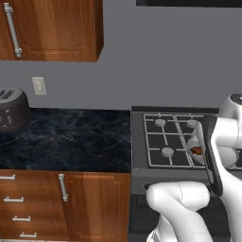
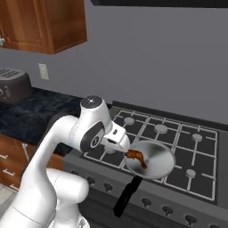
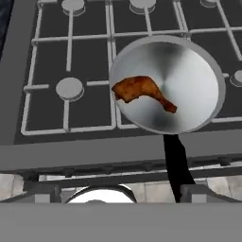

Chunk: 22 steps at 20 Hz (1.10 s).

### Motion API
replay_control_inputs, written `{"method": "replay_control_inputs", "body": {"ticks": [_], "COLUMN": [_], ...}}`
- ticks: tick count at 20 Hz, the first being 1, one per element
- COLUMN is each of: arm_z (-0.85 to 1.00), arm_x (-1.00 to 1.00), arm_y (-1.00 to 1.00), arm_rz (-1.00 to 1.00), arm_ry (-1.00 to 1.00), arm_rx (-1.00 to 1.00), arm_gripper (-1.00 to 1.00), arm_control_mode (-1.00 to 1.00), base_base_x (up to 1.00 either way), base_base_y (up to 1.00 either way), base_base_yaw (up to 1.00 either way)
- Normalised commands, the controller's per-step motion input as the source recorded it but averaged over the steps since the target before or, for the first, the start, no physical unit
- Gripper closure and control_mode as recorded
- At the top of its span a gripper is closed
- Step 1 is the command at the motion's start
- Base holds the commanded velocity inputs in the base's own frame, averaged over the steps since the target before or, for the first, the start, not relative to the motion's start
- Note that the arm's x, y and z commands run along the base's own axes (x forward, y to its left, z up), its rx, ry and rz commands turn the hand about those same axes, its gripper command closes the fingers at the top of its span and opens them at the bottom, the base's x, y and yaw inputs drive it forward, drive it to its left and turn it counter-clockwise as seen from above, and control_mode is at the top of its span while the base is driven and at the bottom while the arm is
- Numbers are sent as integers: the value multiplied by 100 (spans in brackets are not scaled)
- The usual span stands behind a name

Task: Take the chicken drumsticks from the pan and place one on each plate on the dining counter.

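The pan (image 3: 166, 85) sits on the gas stove (image 2: 187, 147), at the front edge of the grate, its long black handle (image 3: 176, 163) running out past the stove's front lip. In it lies one dark reddish-brown drumstick (image 3: 142, 91) — the thick end toward the pan's rim on the counter side, the thin bone end near the pan's middle. In the right base view the same drumstick (image 2: 136, 157) shows against the grey metal, close to the rim nearest the arm.

The gripper (image 2: 119, 139) hangs well above the stove, toward its front edge, short of the pan on my side; it touches neither pan nor drumstick. Its jaws are spread wide and grasp nothing (the finger tips themselves are hard to make out in the hand view).

In the left base view the arm's dark link covers much of the pan (image 1: 194, 144), and a small patch of the drumstick (image 1: 196, 151) peeks out beside it.

A dark toaster (image 1: 12, 108) stands on the counter, well apart from the stove — below a wall outlet (image 1: 39, 86) and wooden cabinets (image 1: 52, 28).
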Motion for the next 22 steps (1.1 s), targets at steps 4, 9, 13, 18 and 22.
{"method": "replay_control_inputs", "body": {"ticks": [4, 9, 13, 18, 22], "arm_z": [-26, -27, -37, -40, -69], "arm_x": [18, 51, 79, 88, 52], "arm_y": [-43, -60, -33, -2, 0], "arm_rz": [-60, -50, -31, -20, -23], "arm_ry": [1, 3, 0, 4, 11], "arm_rx": [14, 21, 19, 12, 4], "arm_gripper": [-100, -100, -100, -100, -100], "arm_control_mode": [-100, -100, -100, -100, -100], "base_base_x": [0, 0, 0, 0, 0], "base_base_y": [0, 0, 0, 0, 0], "base_base_yaw": [0, 0, 0, 0, 0]}}
